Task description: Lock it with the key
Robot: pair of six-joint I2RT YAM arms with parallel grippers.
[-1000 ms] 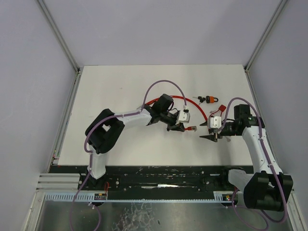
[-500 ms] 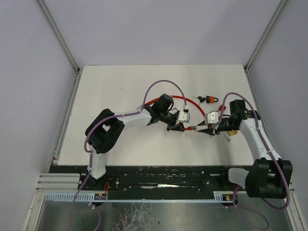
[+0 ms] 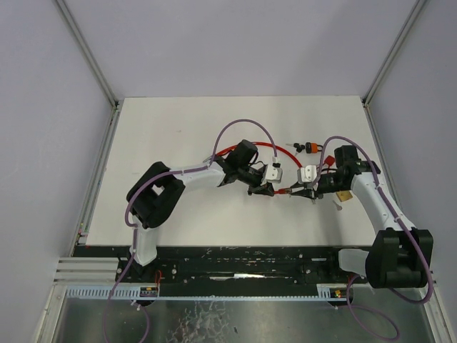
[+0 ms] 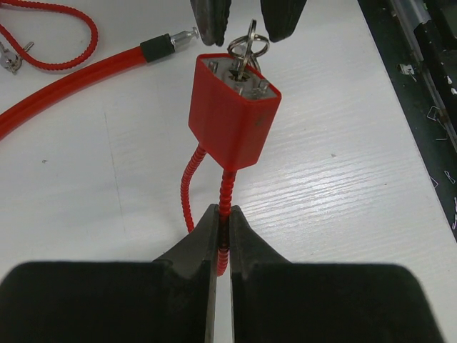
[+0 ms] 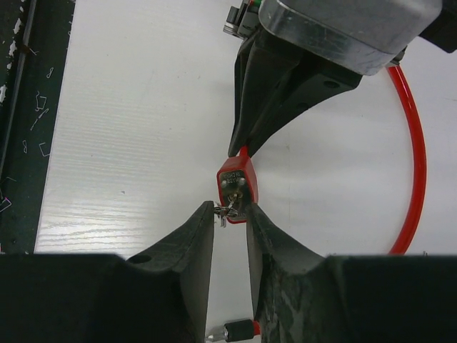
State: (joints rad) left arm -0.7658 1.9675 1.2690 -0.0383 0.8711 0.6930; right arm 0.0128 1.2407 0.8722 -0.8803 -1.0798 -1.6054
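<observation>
Left gripper (image 4: 223, 218) pinching thin red cable (image 4: 226, 187) at six o'clock of lock body (image 4: 232, 107), right gripper (image 5: 230, 209) straddling key (image 4: 248, 44), grip unclear, thick red hose (image 4: 64, 82) at ten o'clock, small padlock (image 3: 310, 148) farther off.

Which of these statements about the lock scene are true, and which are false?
1. The left hand is shut on the cable just below the lock. True.
2. The lock is blue. False: it is red.
3. The key sits in the lock. True.
4. The right hand hangs far off from the lock. False: its fingers stand on either side of the key.
</observation>
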